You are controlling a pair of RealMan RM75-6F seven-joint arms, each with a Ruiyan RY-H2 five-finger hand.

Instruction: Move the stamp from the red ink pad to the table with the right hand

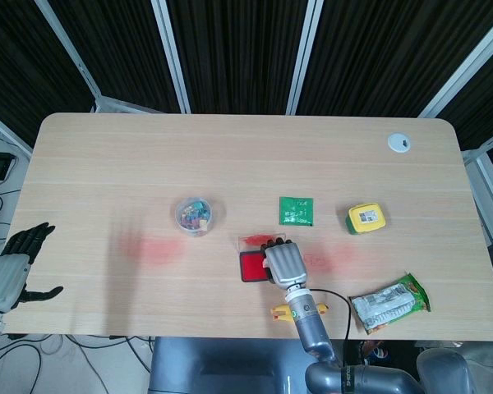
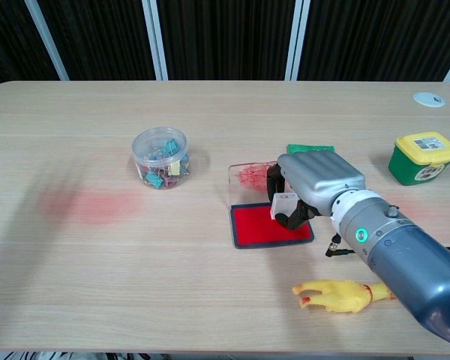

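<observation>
The red ink pad (image 2: 259,225) (image 1: 249,268) lies open near the table's front middle. My right hand (image 2: 315,180) (image 1: 283,261) reaches over its right part, fingers curled down around a small whitish stamp (image 2: 284,205). The stamp sits low over the pad's right edge; whether it touches the red surface I cannot tell. In the head view the hand hides most of the stamp. My left hand (image 1: 12,267) hangs off the table's left edge with fingers spread, holding nothing.
The pad's clear, ink-smeared lid (image 2: 247,176) lies just behind it. A jar of clips (image 2: 160,157) stands to the left. A green packet (image 2: 310,148), a green and yellow tub (image 2: 422,157), a yellow rubber chicken (image 2: 337,294) and a snack bag (image 1: 389,302) lie around the right side.
</observation>
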